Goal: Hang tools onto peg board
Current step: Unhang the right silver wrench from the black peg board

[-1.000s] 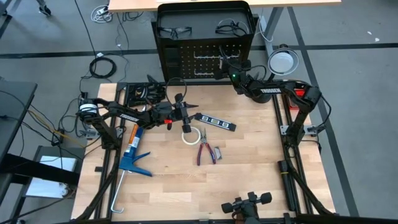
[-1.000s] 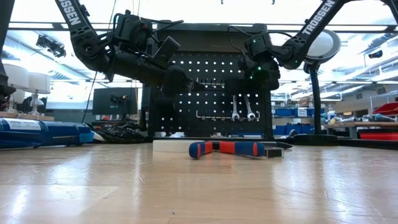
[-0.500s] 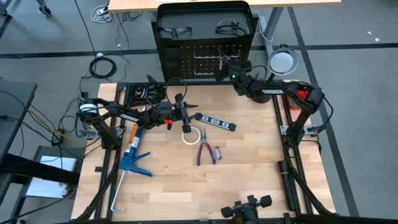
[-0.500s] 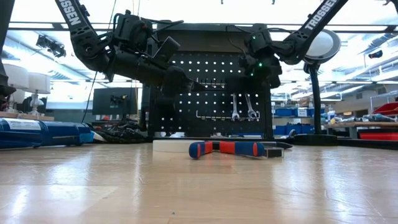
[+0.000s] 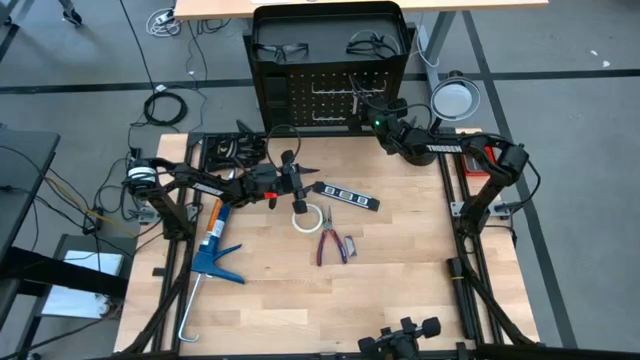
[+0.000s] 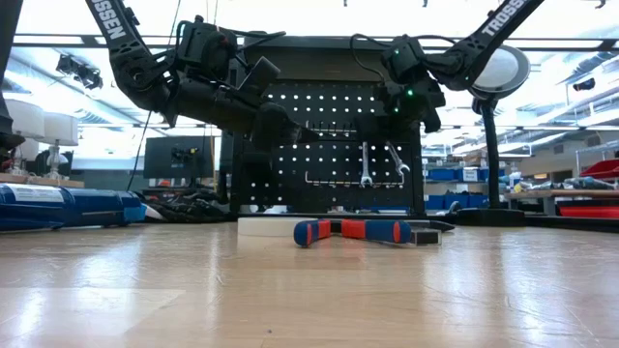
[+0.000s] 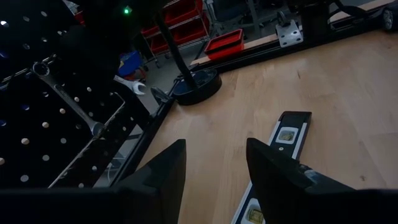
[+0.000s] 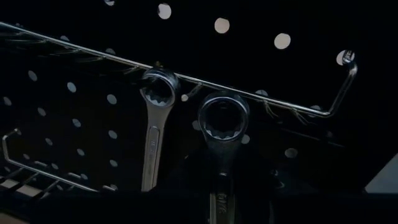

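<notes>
The peg board (image 5: 330,75) stands upright at the desk's (image 5: 400,280) far edge, two safety glasses (image 5: 279,50) on its top. My right claw (image 5: 366,103) is up against it by two wrenches (image 8: 155,124) hanging on a wire hook; whether my fingers grip one I cannot tell. My left claw (image 7: 214,171) hovers parted and empty above the desk, near the black level bar (image 5: 348,195). The white tape roll (image 5: 306,219) and red-handled pliers (image 5: 331,243) lie flat nearby.
</notes>
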